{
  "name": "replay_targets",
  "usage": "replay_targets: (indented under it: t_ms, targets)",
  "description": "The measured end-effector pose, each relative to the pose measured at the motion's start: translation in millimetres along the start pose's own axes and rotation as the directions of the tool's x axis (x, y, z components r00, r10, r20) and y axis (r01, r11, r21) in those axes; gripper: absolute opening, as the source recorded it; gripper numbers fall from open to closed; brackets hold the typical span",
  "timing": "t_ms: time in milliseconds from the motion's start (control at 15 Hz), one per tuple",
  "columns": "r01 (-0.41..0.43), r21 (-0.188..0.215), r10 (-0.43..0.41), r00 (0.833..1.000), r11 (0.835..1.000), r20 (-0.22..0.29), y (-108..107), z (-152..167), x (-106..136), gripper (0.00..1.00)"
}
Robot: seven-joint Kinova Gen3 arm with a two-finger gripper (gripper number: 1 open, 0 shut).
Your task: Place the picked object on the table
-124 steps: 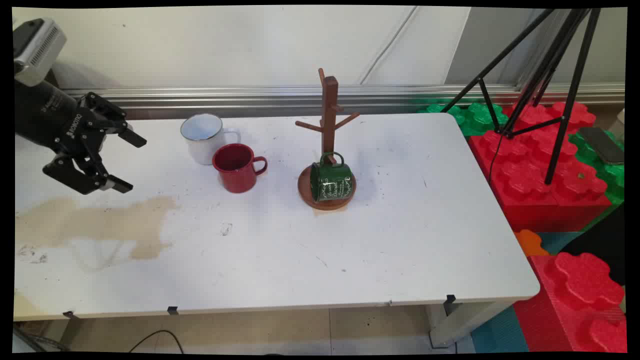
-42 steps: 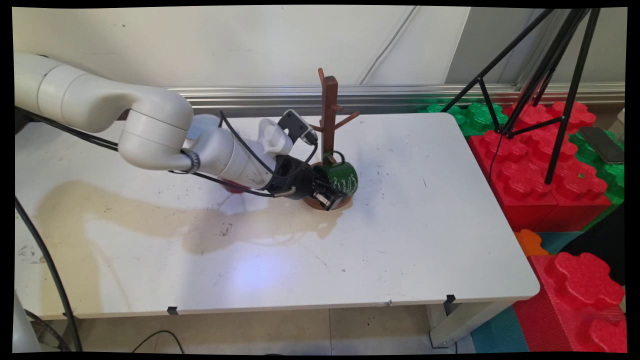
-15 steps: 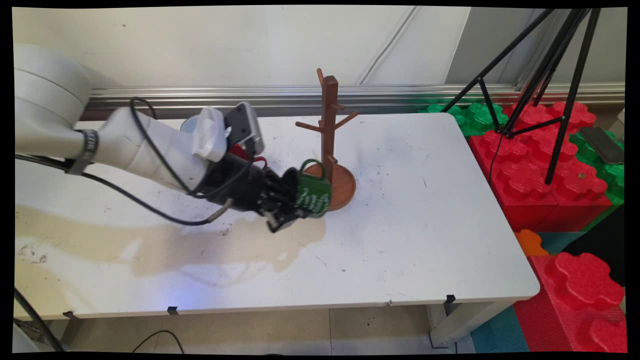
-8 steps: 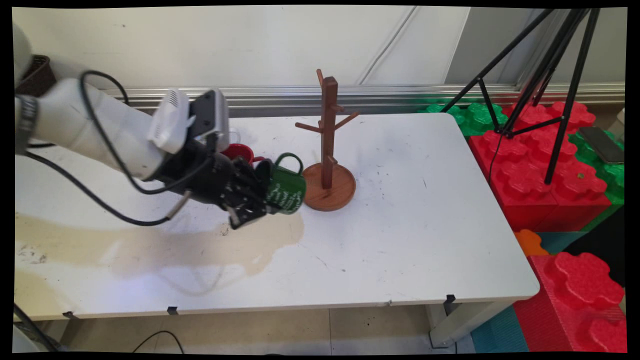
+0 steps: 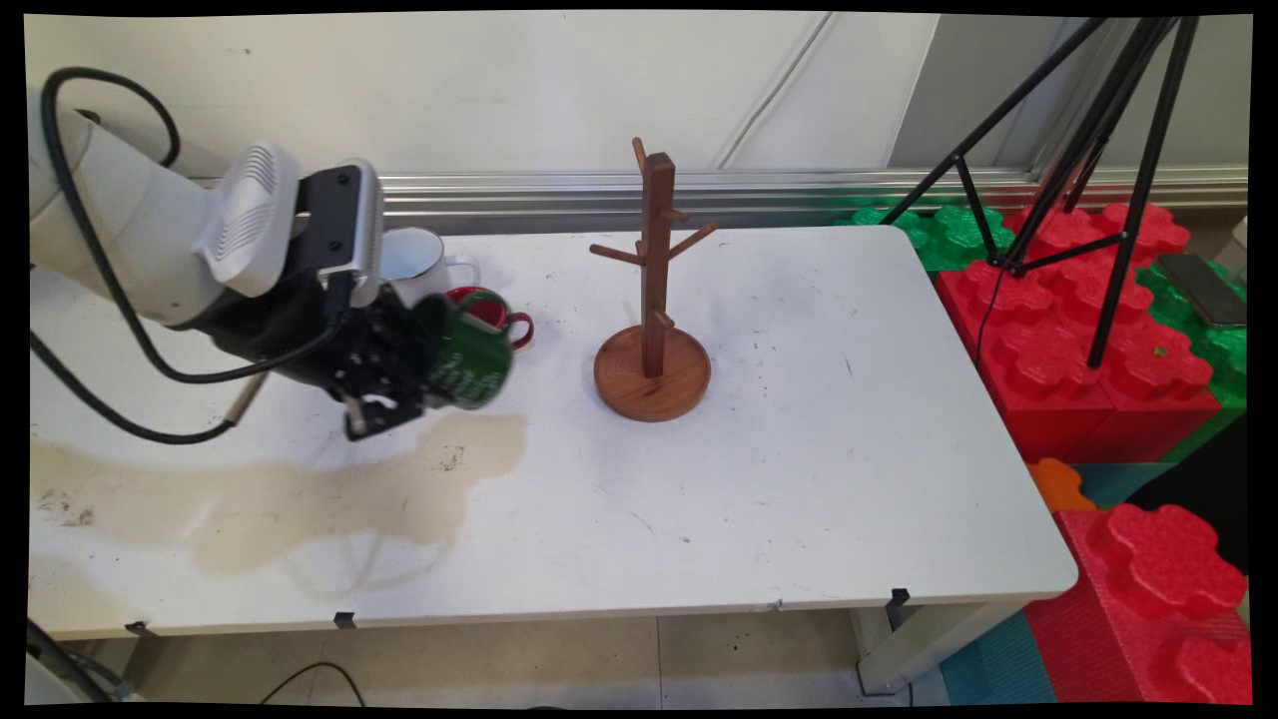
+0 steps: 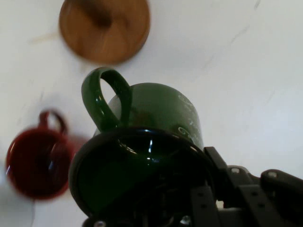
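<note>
Gripper (image 5: pixel 394 384): black, two-finger, at the table's left half, raised off the surface. Fingers closed on the rim of the green mug; in the hand view one finger (image 6: pixel 222 175) lies against the outside of the rim, the other is hidden by the mug.

Green mug (image 5: pixel 469 361): dark green enamel with pale lettering on its side. Held in the air on its side, base turned toward the mug tree, open mouth toward the hand. In the hand view (image 6: pixel 156 123) the handle arches up over the near rim and the inside looks dark and glossy.

Red mug (image 5: pixel 496 312): upright on the table, just behind the green mug and partly hidden by it, handle to the picture's right. In the hand view (image 6: pixel 38 161) it sits to the left of the green mug, apart from it.

White mug (image 5: pixel 414 255): upright near the table's far edge, just behind the red mug, handle to the right, partly hidden by the arm.

Mug tree (image 5: pixel 654 300): brown wood, upright post with short pegs on a round base, near mid-table, to the right of the green mug and apart from it. Nothing hangs on it. Its base shows at the top of the hand view (image 6: pixel 104 28).

Table (image 5: pixel 799 449): white, scuffed with small dark marks.

Tripod (image 5: pixel 1098 150): black, right of the table, standing among red and green foam blocks (image 5: pixel 1088 359).
</note>
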Motion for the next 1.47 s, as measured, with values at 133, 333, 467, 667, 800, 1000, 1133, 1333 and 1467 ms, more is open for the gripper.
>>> replay_targets:
  t_ms: [133,333,467,667,800,1000,1133,1333,1467]
  targets:
    - [0.005,0.031,-0.007,0.998,1.0,0.064,-0.5,-3.9,-3.2,0.0]
    - [0.015,0.076,-0.027,0.987,0.997,0.159,-1.7,-4.7,-10.3,0.0]
    - [0.02,0.105,-0.043,0.974,0.994,0.224,-3.0,-3.2,-16.3,0.0]
    - [0.045,0.15,-0.094,0.937,0.988,0.338,-4.5,4.6,-35.7,0.0]
    - [0.05,0.16,-0.108,0.918,0.986,0.383,-8.3,13.5,-42.5,0.0]
    - [0.058,0.173,-0.129,0.891,0.983,0.435,-16.1,25.0,-52.2,0.0]
    - [0.059,0.175,-0.135,0.875,0.983,0.465,-22.9,33.6,-59.3,0.0]
    - [0.05,0.168,-0.129,0.856,0.984,0.5,-37.0,47.9,-67.3,0.0]
    - [0.048,0.156,-0.124,0.842,0.987,0.525,-46.2,57.4,-71.9,0.0]
